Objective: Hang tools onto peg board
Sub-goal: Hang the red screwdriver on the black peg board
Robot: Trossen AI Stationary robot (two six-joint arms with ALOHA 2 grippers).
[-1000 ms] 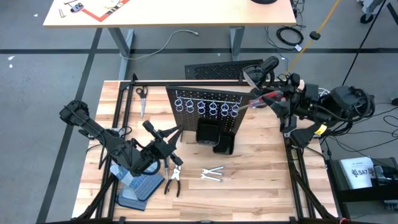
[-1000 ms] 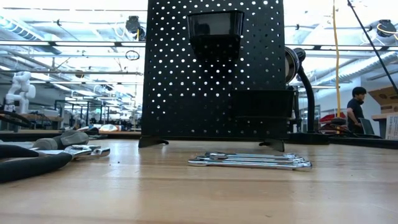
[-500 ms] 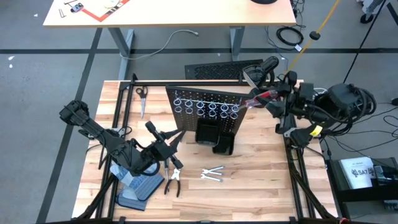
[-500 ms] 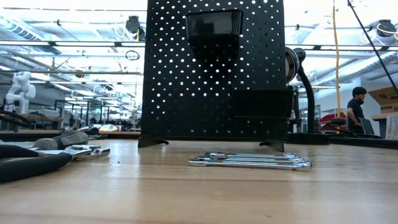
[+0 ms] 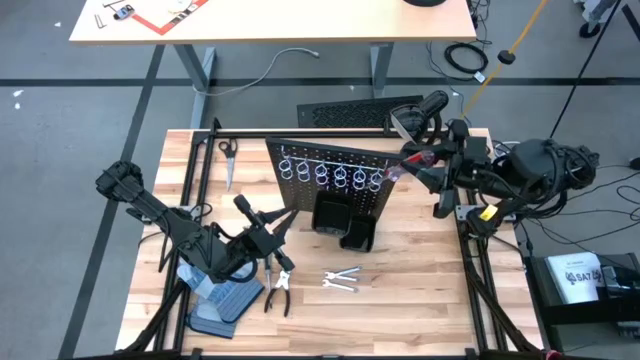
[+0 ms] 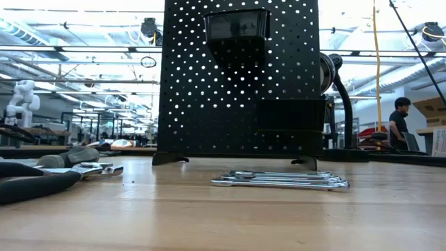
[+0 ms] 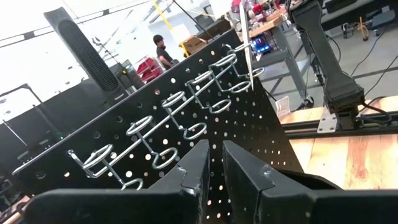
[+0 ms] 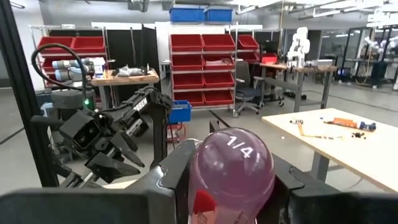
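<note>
High: right gripper point(image 5: 408, 162) pinching red-handled screwdriver point(image 5: 420, 155) at peg board point(image 5: 300, 152) end ring — rings bare; pliers point(image 5: 279, 289), wrenches point(image 5: 341, 279) on worktop point(image 5: 420, 290) | Left wrist: left gripper point(image 7: 214, 158) jaws nearly together (empty) | Right wrist: handle cap "1/4"

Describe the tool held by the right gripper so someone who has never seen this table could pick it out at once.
Start at the upright black peg board in the middle of the table and go to the end of its row of silver rings nearest the right arm. There the right gripper holds a screwdriver by its translucent red handle, whose end cap reads 1/4. The pliers and wrenches lie flat on the wood.
</note>
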